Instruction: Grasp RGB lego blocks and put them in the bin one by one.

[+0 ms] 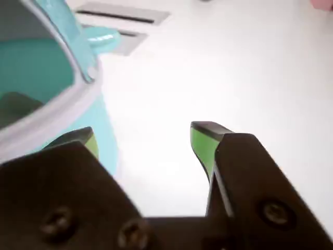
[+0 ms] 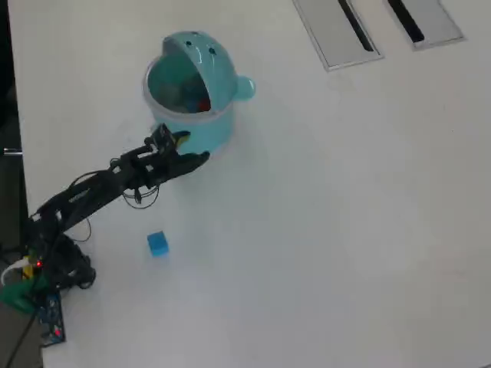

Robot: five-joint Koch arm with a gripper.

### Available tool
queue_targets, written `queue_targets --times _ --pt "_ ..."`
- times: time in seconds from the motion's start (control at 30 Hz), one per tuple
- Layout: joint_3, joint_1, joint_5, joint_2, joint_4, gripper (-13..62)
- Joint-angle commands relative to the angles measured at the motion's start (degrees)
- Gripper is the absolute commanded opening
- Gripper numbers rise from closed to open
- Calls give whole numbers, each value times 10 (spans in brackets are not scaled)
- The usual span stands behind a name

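Smooth white table; round teal bin, gripper spread

1. A plain white tabletop is filling most of the overhead view.
2. Two grey rectangular panels with dark slots are lying flush in the tabletop at the top right, side by side, angled alike.

Gripper beside bin, block apart.
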Motion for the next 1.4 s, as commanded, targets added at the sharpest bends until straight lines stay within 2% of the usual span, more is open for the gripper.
queue_targets --times 0.0,0.23,0.7,0.93,1.37 --pt "-1 23 -7 44 11 331" --pt "109 86 -44 118 119 341" --pt "265 156 -96 179 141 339" --pt "342 182 -181 192 155 342" --pt "422 203 -206 185 149 341"
